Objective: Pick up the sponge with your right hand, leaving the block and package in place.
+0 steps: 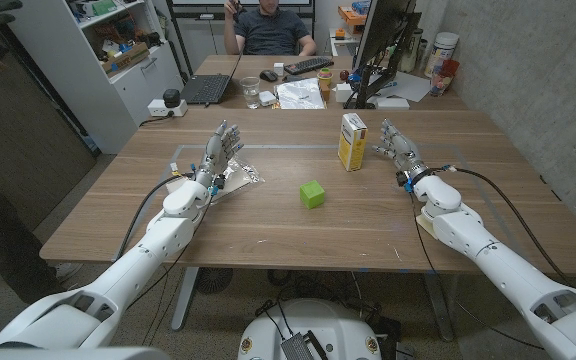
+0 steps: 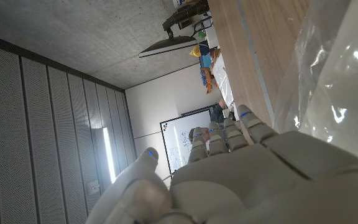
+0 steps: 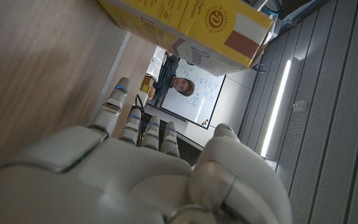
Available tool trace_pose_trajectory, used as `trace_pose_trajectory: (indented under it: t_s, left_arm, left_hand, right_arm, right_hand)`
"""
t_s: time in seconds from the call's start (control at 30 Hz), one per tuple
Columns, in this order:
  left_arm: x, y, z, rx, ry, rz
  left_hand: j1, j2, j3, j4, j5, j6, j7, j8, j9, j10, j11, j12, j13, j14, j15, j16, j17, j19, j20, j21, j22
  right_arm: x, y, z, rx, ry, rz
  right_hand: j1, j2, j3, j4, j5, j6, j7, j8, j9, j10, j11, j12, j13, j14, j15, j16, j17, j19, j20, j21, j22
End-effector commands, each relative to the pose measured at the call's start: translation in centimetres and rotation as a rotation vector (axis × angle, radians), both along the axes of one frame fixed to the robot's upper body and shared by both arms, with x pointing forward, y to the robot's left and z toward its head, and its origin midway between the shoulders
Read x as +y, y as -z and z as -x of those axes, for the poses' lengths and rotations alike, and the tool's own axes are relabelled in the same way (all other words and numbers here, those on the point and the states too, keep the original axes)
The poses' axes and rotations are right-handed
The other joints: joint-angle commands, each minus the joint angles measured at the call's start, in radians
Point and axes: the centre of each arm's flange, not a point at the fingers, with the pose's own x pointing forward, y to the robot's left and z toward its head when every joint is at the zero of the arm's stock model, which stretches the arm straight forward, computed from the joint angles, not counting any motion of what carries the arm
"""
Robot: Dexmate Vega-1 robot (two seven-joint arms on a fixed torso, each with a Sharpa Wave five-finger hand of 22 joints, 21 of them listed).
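Head view puts your right hand [image 1: 393,148] toward the counter's [image 1: 268,230] right edge. It stands just beside the box [image 1: 352,142], fingers [image 1: 386,133] spread and reaching forward, holding nothing. The right wrist view agrees: the fingers are loose and the box's yellow side is close ahead of them. The only thing that could be the sponge [image 1: 426,224] is a pale tan piece peeking out under your right wrist, nearer the front edge than the hand. So little of it shows that you cannot be sure what it is, nor of its shape or texture. If it is the sponge, you are reaching past it. I would draw the hand back toward the front edge and lift the wrist clear to expose it. Then come down from above with the fingers well apart and close on its long sides. Keep the move away from the box, which stands tall and looks easy to tip. The green block [image 1: 312,193] sits mid-counter, well apart from your path. Your left hand [image 1: 218,152] stands over the crinkled clear package [image 1: 243,178] on the left side, fingers spread and empty. Let it stay put.
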Motion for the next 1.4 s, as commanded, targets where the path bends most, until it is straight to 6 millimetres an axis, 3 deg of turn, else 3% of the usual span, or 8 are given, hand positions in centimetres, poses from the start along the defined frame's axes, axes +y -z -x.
trace_pose_trajectory:
  t_s: [0.03, 0.73, 1.4]
  left_arm:
    - [0.1, 0.1, -0.3, 0.002, 0.003, -0.007]
    - [-0.4, -0.3, -0.5, -0.006, 0.015, -0.029]
    - [-0.6, -0.5, -0.5, -0.01, 0.014, -0.049]
  left_hand:
    - [-0.001, 0.023, 0.004, 0.001, 0.005, 0.007, 0.001, 0.003, 0.003, -0.003, 0.008, 0.005, 0.002, -0.002, 0.007, 0.006, 0.002, -0.002, 0.01, 0.006, 0.005]
    - [-0.001, 0.023, 0.003, 0.001, 0.005, 0.007, 0.002, 0.003, 0.003, -0.003, 0.008, 0.006, 0.002, -0.001, 0.006, 0.006, 0.002, -0.003, 0.01, 0.006, 0.004]
    - [-0.002, 0.022, 0.002, 0.001, 0.006, 0.006, 0.001, 0.003, 0.003, -0.004, 0.008, 0.005, 0.002, -0.002, 0.007, 0.006, 0.002, -0.004, 0.013, 0.005, 0.004]
  right_arm:
    - [-0.9, -0.7, 1.9, -0.021, 0.144, 0.129]
    - [-3.3, -2.5, 6.9, -0.124, 0.319, 0.229]
    - [-4.9, -3.9, 12.2, -0.197, 0.52, 0.385]
  right_hand:
    - [0.009, -0.016, 0.0, -0.015, 0.003, 0.002, -0.016, 0.008, 0.006, -0.006, -0.004, 0.004, 0.002, 0.004, 0.001, 0.008, -0.002, 0.019, 0.015, 0.013, 0.004]
    - [0.027, -0.041, -0.004, -0.039, 0.004, -0.004, -0.036, 0.01, 0.008, -0.03, -0.007, 0.0, 0.004, -0.003, 0.001, 0.006, -0.004, 0.058, 0.026, 0.018, 0.004]
    - [0.045, -0.049, -0.002, -0.056, 0.004, -0.021, -0.06, 0.007, 0.01, -0.049, -0.011, -0.002, 0.004, -0.011, -0.005, 0.004, -0.006, 0.061, 0.037, 0.012, 0.004]
